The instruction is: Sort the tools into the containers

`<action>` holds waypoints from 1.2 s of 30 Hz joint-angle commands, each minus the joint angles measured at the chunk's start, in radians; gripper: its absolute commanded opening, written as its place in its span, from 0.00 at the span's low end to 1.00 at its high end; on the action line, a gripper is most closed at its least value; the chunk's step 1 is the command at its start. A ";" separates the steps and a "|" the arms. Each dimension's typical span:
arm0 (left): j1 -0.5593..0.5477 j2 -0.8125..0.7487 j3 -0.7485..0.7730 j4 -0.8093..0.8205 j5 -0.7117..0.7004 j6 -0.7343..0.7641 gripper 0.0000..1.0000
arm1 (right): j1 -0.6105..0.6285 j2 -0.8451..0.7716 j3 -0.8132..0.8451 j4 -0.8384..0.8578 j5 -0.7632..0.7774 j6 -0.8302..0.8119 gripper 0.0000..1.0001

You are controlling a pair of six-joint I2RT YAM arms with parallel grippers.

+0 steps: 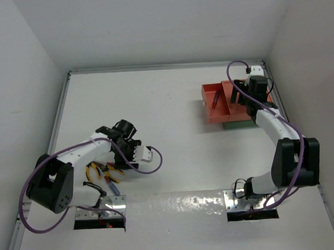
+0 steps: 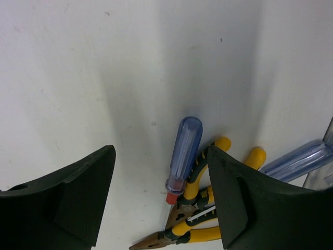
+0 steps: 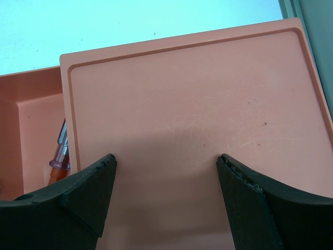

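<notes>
Orange-red tray point(image 3: 187, 99), yellow pliers point(image 2: 182, 227), blue screwdriver point(image 2: 184, 148)

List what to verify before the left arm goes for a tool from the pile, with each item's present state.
1. left claw open and empty: ok.
2. left claw over the pile: ok, the blue screwdriver shows between its fingers.
3. blue screwdriver lying apart from the pliers: not ok, they touch.
4. right claw open and empty: ok.
5. orange tray compartment under the right claw bare: ok; a second screwdriver lies in the other compartment.
6. green tray free for tools: cannot tell, the orange tray sits on it.
</notes>
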 commanded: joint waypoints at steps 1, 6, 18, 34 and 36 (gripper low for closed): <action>-0.019 0.003 -0.009 0.028 0.068 -0.017 0.68 | -0.004 0.053 -0.042 -0.178 0.009 -0.026 0.78; -0.023 0.008 -0.061 0.054 0.012 0.006 0.60 | -0.006 0.050 -0.045 -0.180 0.014 -0.026 0.78; -0.029 0.020 -0.112 0.181 -0.004 -0.020 0.42 | -0.006 0.044 -0.052 -0.169 -0.004 -0.012 0.78; -0.027 0.197 -0.011 0.397 -0.076 -0.156 0.00 | -0.006 0.020 -0.061 -0.167 0.000 -0.010 0.78; -0.027 0.206 0.088 0.411 -0.086 -0.208 0.00 | -0.006 0.020 -0.061 -0.170 0.000 -0.009 0.78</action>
